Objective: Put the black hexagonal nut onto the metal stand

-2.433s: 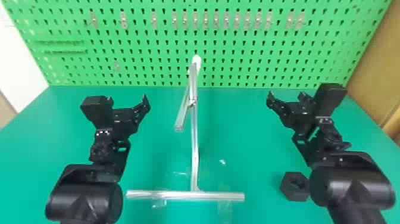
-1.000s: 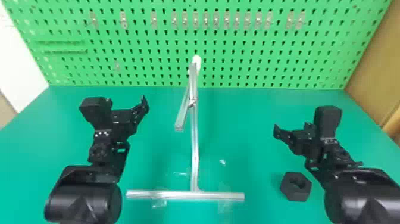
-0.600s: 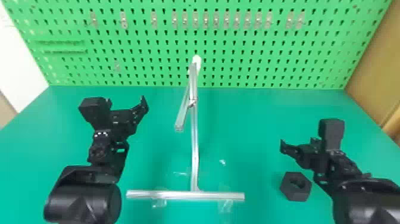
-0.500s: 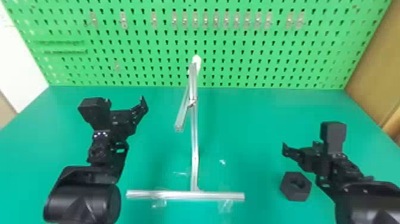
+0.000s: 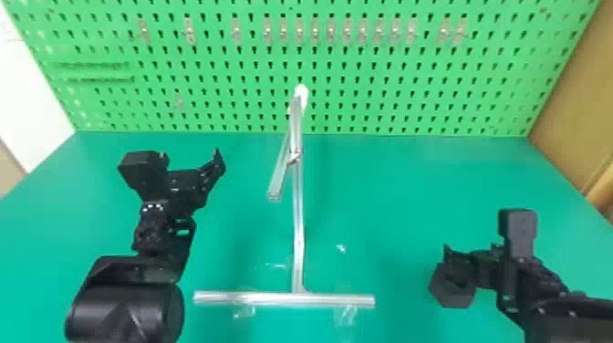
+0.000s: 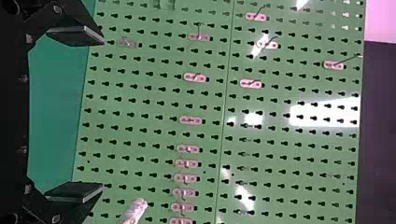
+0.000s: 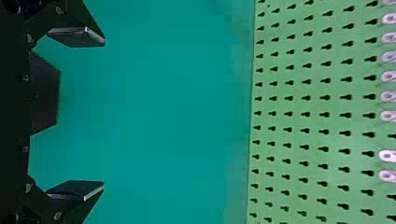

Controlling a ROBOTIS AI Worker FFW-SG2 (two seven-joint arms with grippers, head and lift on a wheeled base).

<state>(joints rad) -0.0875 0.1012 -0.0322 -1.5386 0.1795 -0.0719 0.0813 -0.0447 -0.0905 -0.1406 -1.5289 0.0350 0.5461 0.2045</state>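
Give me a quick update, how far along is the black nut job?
Nothing looks done: the black hexagonal nut sits on the green tabletop, off the metal stand. Nothing is in hand: the right gripper is open by the nut, the left gripper open farther away. Grasping, lifting and placing it remain.

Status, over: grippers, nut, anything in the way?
Left gripper and right gripper, jaws open, both unloaded. Black hexagonal nut on table, close by right gripper, not gripped. Metal stand upright between the arms; mind it.
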